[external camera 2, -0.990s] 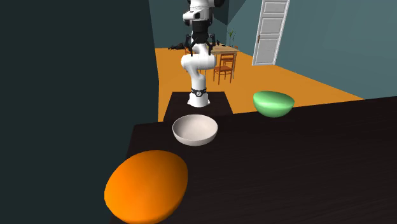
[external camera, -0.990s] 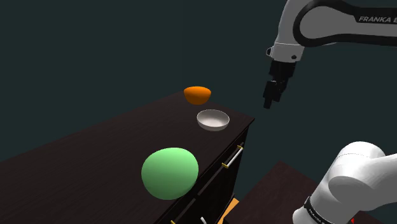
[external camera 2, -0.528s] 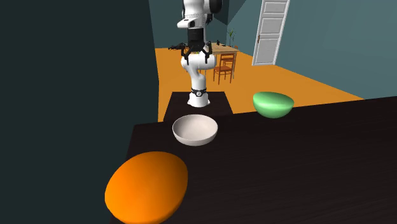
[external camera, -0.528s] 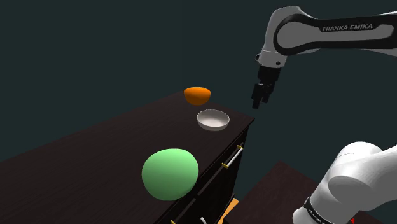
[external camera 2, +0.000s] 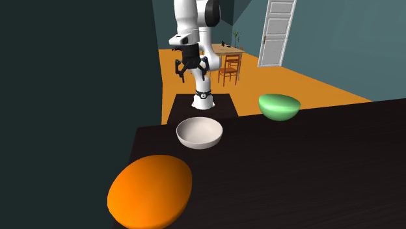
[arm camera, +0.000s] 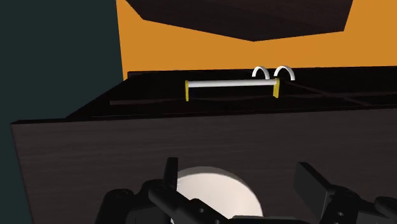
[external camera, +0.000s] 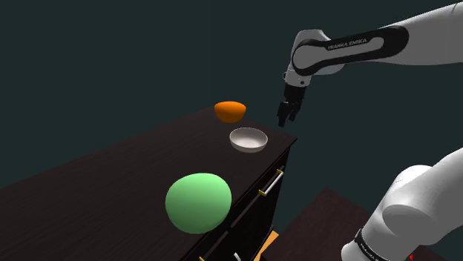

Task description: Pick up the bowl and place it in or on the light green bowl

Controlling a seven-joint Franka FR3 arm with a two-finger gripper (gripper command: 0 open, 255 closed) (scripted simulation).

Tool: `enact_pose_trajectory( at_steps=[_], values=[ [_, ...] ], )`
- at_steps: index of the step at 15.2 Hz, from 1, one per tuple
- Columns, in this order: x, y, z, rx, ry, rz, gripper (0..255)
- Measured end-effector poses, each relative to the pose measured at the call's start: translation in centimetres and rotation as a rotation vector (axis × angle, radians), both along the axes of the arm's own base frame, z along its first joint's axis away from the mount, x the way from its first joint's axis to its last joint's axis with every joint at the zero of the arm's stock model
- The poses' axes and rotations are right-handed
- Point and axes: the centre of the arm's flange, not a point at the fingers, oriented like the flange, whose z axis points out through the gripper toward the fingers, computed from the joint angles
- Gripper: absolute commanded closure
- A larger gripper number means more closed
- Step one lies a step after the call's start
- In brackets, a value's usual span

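Observation:
A white bowl (external camera: 248, 139) stands upright near the corner of the dark cabinet top (external camera: 111, 178). An orange bowl (external camera: 230, 111) sits just beyond it. A light green bowl (external camera: 198, 202) rests tilted near the cabinet's front edge. My black gripper (external camera: 286, 119) hangs open in the air, above and to the shoulder view's right of the white bowl, holding nothing. From across the cabinet I see the white bowl (external camera 2: 200, 133), orange bowl (external camera 2: 149, 192), green bowl (external camera 2: 280, 106) and gripper (external camera 2: 191, 71). At the wrist, the white bowl (arm camera: 216, 191) lies below the spread gripper (arm camera: 238, 172).
The cabinet front carries a silver drawer handle (external camera: 271, 182) with yellow ends, also in the wrist view as the handle (arm camera: 232, 83). Behind the arm lie an orange floor (external camera 2: 325, 84), wooden chairs (external camera 2: 229, 68) and a white door (external camera 2: 276, 29). The stand (external camera 2: 203, 99) sits close to the cabinet corner.
The arm has swung toward the shoulder view's left and slightly down, bringing the gripper closer to the white bowl. The fingers stayed open. No bowl has moved.

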Motion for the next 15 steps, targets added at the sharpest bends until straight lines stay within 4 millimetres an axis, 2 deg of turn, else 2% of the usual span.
enact_pose_trajectory(
  at_steps=[11, 13, 15],
  values=[
    [11.5, -5.2, -6.9, 0.039, -0.021, 0.015, 0],
    [13.5, -5.6, -8.2, 0.047, -0.024, 0.018, 0],
    [15.6, -7.2, -9.3, 0.054, -0.027, 0.021, 0]
  ],
)
